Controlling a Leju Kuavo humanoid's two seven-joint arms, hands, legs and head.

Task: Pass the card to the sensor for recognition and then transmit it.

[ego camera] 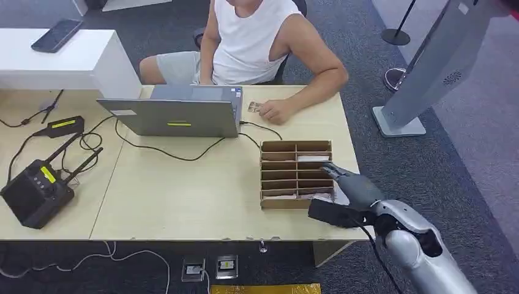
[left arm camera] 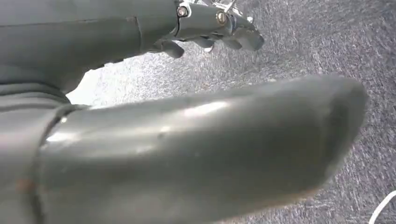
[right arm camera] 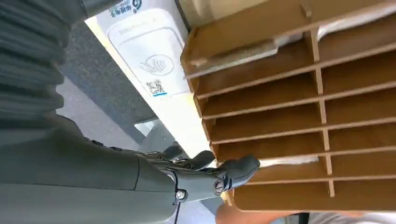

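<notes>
The right hand point(ego camera: 355, 187) sits at the outer edge of the wooden card rack point(ego camera: 297, 174), fingers extended toward its slots. In the right wrist view the fingertips point(right arm camera: 240, 167) lie at the mouth of one compartment, right at the end of a pale card point(right arm camera: 289, 161) lying in that slot. Whether they touch it cannot be told. Nothing is held; the fingers are apart and the hand is unclenched.

Judgement: the step in hand is the pick-up of a card from the rack; presenting it to the sensor and handing it on are not yet done.

Further from the hand, a second pale card point(right arm camera: 243, 53) lies in a slot near the far end of the rack. Beyond the rack's outer side lies the white sensor panel point(right arm camera: 149, 56), marked with a tap symbol and a code; the head view shows it on the desk right beside the rack, partly under the right hand.

The left hand point(left arm camera: 210, 28) hangs over grey carpet, fingers open with nothing in them.

The next move calls for closing the fingers on the card's exposed end and drawing it straight out along the slot, since the dividers leave little room for tilt.

A person's hand point(ego camera: 278, 111) rests on the desk beyond the rack, beside a laptop point(ego camera: 177, 110).
</notes>
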